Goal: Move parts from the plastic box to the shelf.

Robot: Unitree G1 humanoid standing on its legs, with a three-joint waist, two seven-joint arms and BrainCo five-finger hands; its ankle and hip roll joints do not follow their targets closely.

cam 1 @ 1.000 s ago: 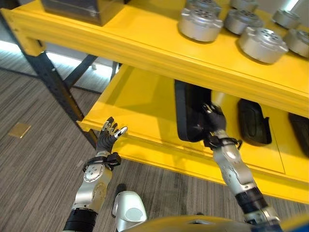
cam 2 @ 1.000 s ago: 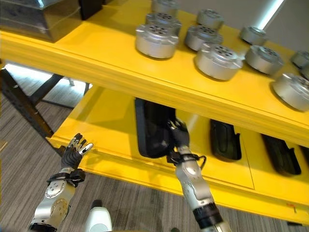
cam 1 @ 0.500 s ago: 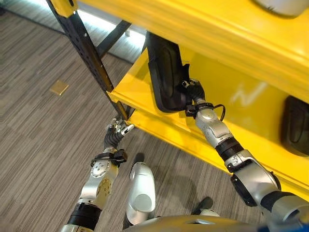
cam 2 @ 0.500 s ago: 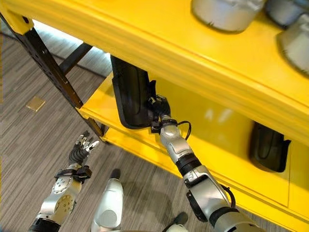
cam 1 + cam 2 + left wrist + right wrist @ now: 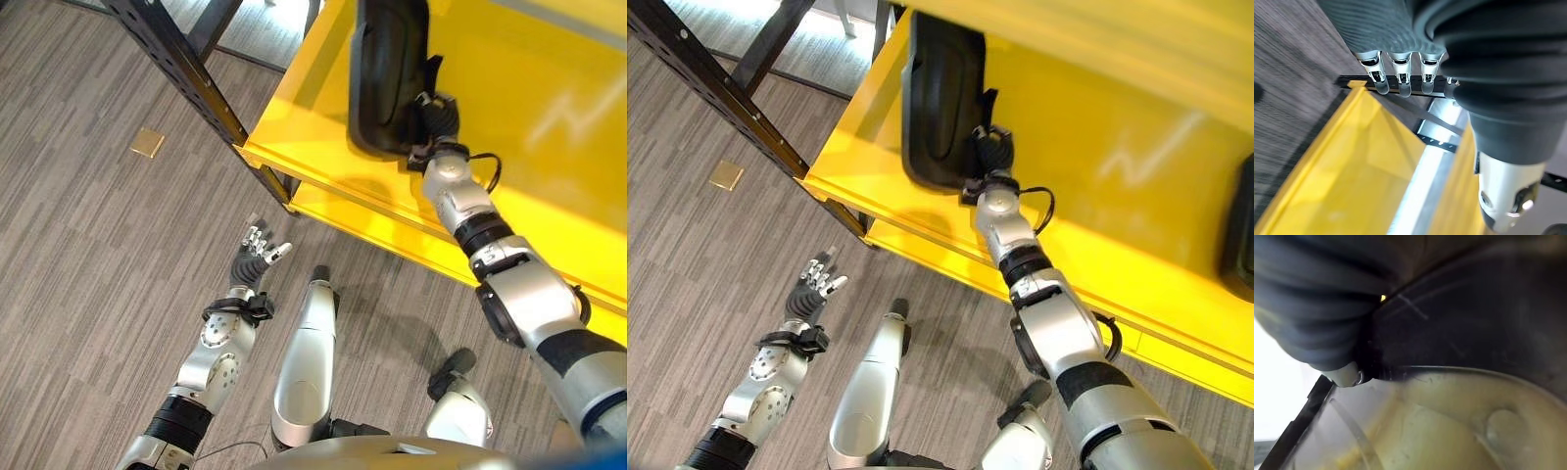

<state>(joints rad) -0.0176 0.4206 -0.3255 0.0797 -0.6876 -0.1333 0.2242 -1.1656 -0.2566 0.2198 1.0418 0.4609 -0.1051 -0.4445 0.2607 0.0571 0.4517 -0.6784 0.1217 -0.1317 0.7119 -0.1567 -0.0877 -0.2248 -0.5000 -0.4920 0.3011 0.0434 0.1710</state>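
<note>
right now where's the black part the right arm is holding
In the left eye view the black part is held over the yellow shelf near its left front corner, with the right robot hand gripping its right edge.

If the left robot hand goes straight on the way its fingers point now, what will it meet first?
Probably the front edge of the yellow shelf. The left robot hand is open over the floor, fingers aimed up toward that edge, with nothing visible between; depth is uncertain.
</note>
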